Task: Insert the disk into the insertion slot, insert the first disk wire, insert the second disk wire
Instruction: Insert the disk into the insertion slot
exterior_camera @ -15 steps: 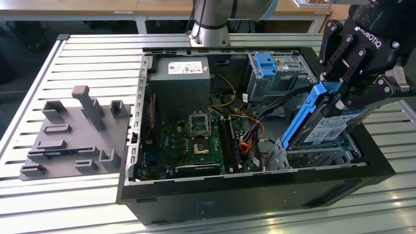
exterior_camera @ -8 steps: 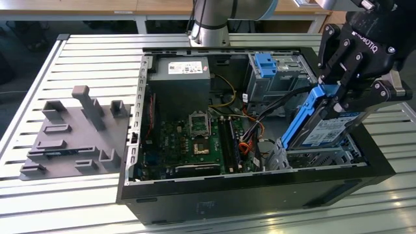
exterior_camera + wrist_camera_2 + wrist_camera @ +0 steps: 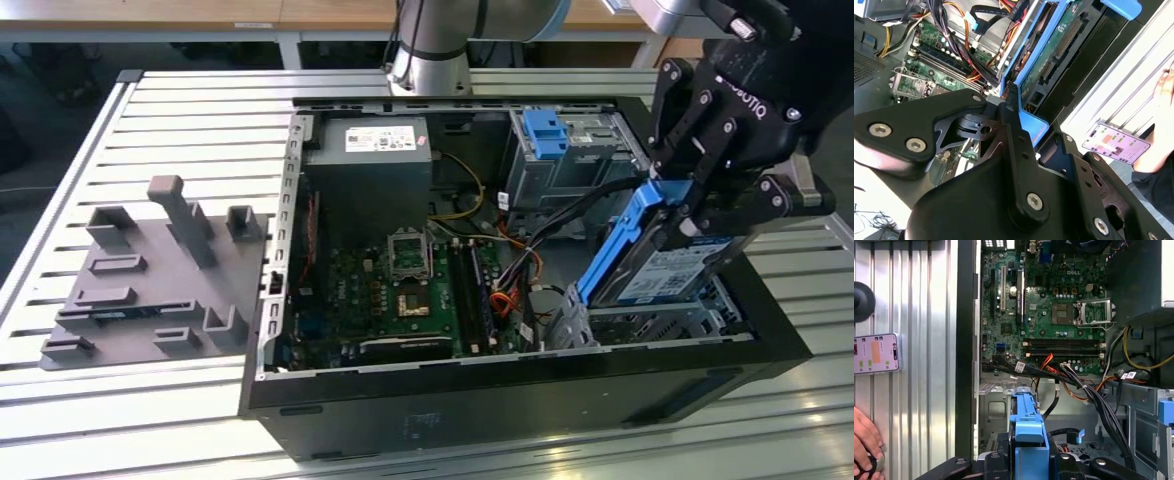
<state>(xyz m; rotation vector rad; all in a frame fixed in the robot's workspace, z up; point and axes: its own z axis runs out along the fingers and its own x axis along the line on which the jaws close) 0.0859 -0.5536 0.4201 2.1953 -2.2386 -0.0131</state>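
slatted table (image 3: 174,120), open pc case (image 3: 534,400); gripper (image 3: 711,213) clamps tilted disk (image 3: 674,272) above insertion slot (image 3: 663,326).

Smooth blue plastic frames the silver-grey disk (image 3: 671,272); gripper (image 3: 705,205) matt black; just below the disk, insertion slot (image 3: 661,322) in dull perforated sheet metal.

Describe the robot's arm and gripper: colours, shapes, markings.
The arm is a silver-grey cylinder. The gripper is matte black and angular, with white lettering on its body. Its linked fingers are flat black bars pinned with silver screws.
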